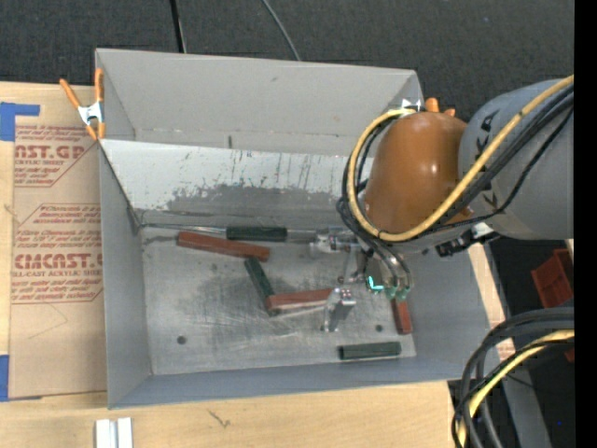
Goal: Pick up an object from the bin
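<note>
The gripper (338,308) is set low over the bin floor, right of centre, and whether it is open or closed cannot be told, because its tip is seen nearly end-on against the bright metal. Nothing can be confirmed as held. The nearest thing is the red bar (298,301). Its right end is at the gripper's tip, either touching it or just beside it, and the rest of it extends away toward the view's left. Its long axis runs almost left to right across the view, with the right end slightly higher in the picture. It is judged that a grasp would have to be made across this axis, near that right end. The green bar (257,278) is tilted and meets the red bar's far end, so it may be disturbed if the red bar is dragged. The dark bar (369,350) lies apart toward the front wall, and a red stub (402,318) lies just to the right under the wrist. Two more bars (224,245) lie partly side by side along the back of the bin (126,343), well apart from the gripper.
</note>
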